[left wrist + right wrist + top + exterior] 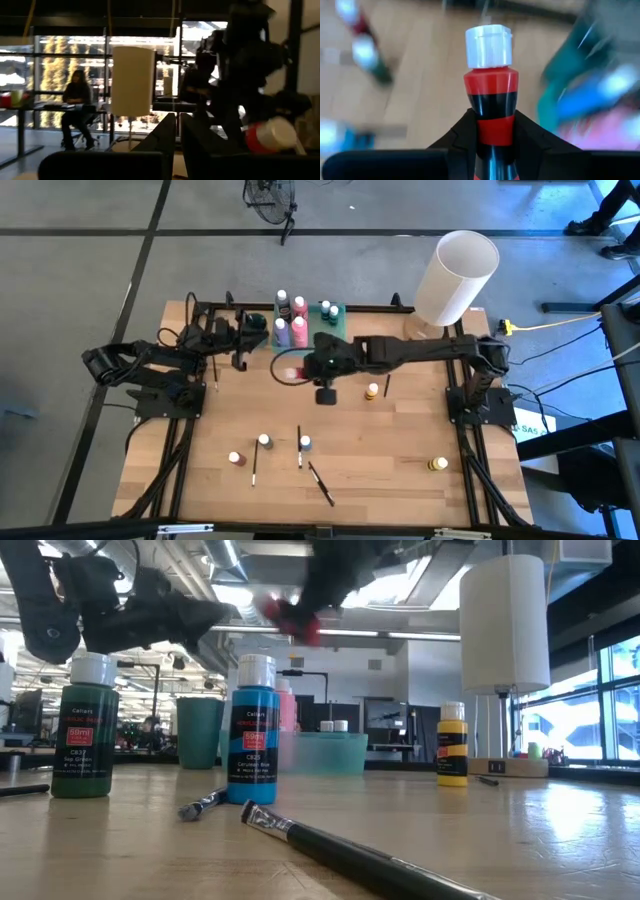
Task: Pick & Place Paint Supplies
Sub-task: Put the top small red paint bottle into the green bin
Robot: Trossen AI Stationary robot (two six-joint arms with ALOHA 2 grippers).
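Clamped between right gripper (492, 132) jaws: red paint bottle (491, 90), cap forward, carried above table in front of green tray (327, 330). Left gripper (243, 332) clenched empty, moving near far edge, just left of green tray.

Wooden table (400, 450), light butcher-block top, framed by dark rails. White cylindrical lamp (455, 276), upright on a wooden base at the table's far right corner; seen also in the low view (504, 622) and the left wrist view (132, 80). Translucent green tray (338, 315), rectangular, at the far edge near the middle. Yellow cable (550, 327) on the grey floor beyond the right edge. Floor fan (270, 197), past the far edge. Person (76, 107) seated at a desk in the room behind, by large windows.
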